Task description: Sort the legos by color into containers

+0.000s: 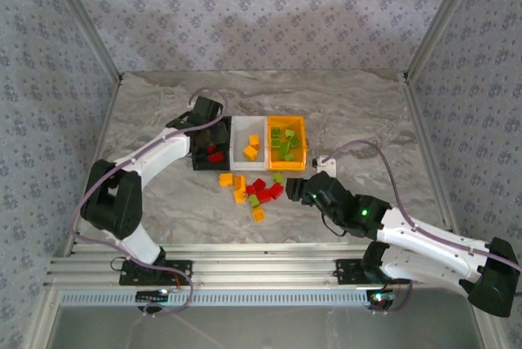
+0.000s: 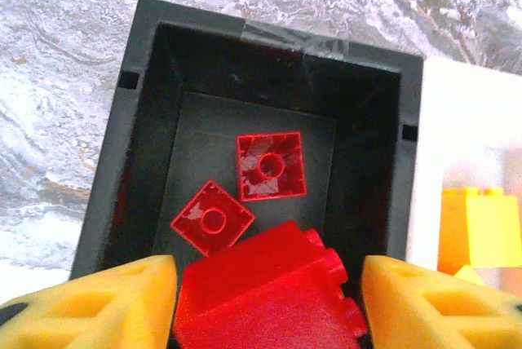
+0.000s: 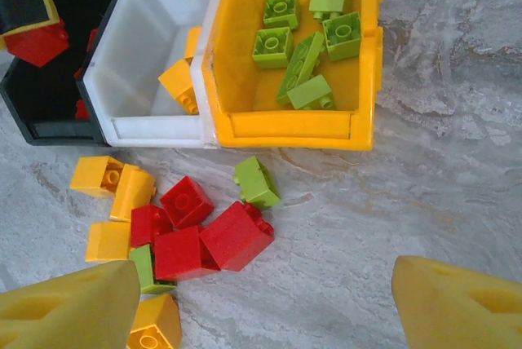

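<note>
My left gripper (image 2: 269, 300) hangs over the black bin (image 2: 269, 64), open. A red lego (image 2: 261, 292) sits between its yellow fingers (image 2: 122, 300) with a gap on the right side. Two more red legos (image 2: 270, 165) lie on the bin floor. My right gripper (image 3: 261, 308) is open above the loose pile of red legos (image 3: 236, 235), orange legos (image 3: 102, 176) and two green legos (image 3: 257, 182) on the table. The white bin (image 3: 155, 130) holds orange legos (image 3: 181, 80). The orange-yellow bin (image 3: 285, 129) holds several green legos (image 3: 310, 47).
The three bins stand in a row mid-table: black (image 1: 198, 141), white (image 1: 236, 141), orange-yellow (image 1: 287, 120). The loose pile (image 1: 253, 190) lies just in front of them, between the two arms. Patterned walls close the table's back and sides.
</note>
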